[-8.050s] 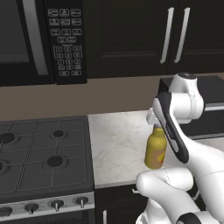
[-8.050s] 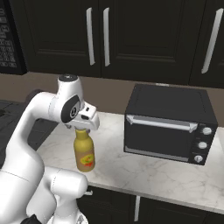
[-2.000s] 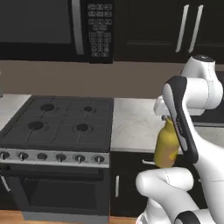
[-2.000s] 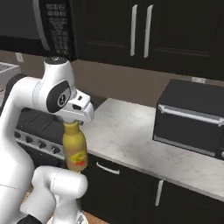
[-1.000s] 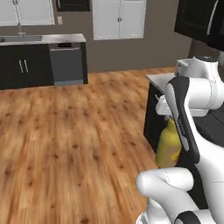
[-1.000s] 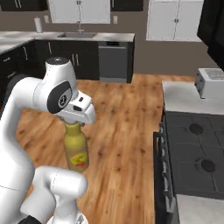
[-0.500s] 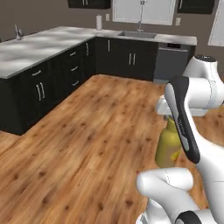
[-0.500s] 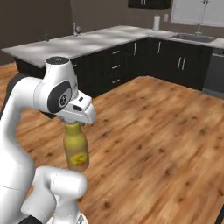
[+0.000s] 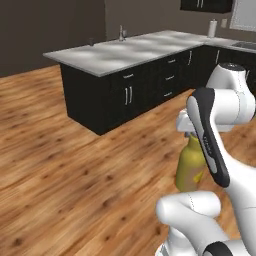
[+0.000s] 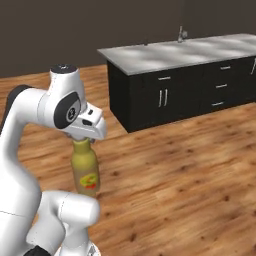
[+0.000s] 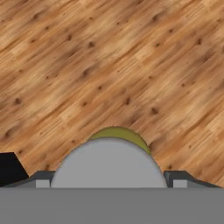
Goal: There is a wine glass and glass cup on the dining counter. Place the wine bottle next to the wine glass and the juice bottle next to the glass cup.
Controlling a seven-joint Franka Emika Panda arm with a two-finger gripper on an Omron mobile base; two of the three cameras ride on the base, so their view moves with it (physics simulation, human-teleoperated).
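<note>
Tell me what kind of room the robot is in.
Most likely a home kitchen: a marble-topped counter on dark cabinets carries a sink faucet, and the floor is wood plank. The gripper holds a yellow juice bottle above it.

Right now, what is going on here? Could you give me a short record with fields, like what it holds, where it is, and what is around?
held item: juice bottle, yellow, grey cap, red-orange label
grip: tool shut on the bottle's cap end, bottle hanging upright
under the bottle: wooden floor, well below it
nearby: marble-topped counter with dark cabinets and a faucet
wine glass, glass cup: not in these pictures
</note>
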